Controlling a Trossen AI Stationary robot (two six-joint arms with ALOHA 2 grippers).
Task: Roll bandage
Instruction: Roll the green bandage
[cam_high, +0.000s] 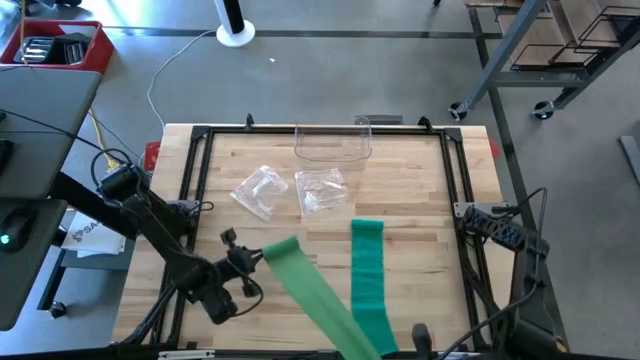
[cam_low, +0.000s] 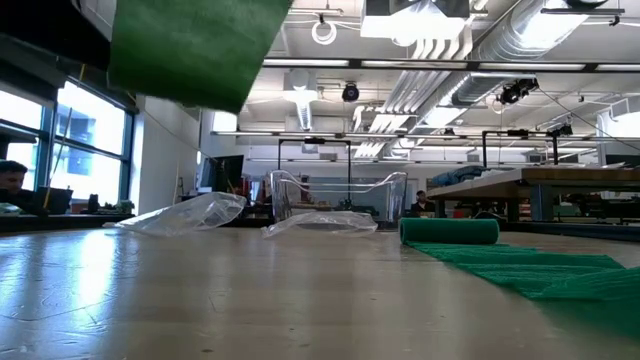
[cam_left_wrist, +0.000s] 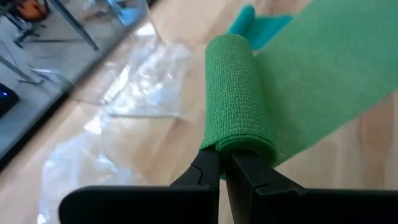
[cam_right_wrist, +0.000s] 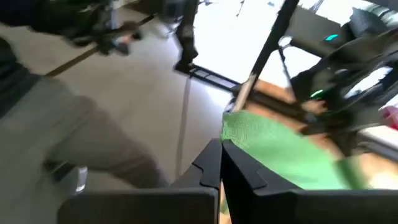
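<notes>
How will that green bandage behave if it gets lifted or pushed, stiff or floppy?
Probably floppy: the bandage sags in a loose strip between the left gripper and right gripper. Its knit weave looks grippy rather than slippery. The rolled end, once on the table, may roll if nudged.

I see a green bandage (cam_left_wrist: 239, 93) of matt, coarse woven cloth, a table (cam_high: 420, 200) of pale smooth wood, and crinkled glossy clear plastic bags (cam_high: 262, 190).

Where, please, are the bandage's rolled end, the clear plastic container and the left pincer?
rolled end (cam_left_wrist: 236, 93): left wrist view, middle of the green roll.
clear plastic container (cam_high: 333, 143): high view, its front wall.
left pincer (cam_left_wrist: 222, 163): left wrist view, between its fingertips, shut on the roll.
</notes>
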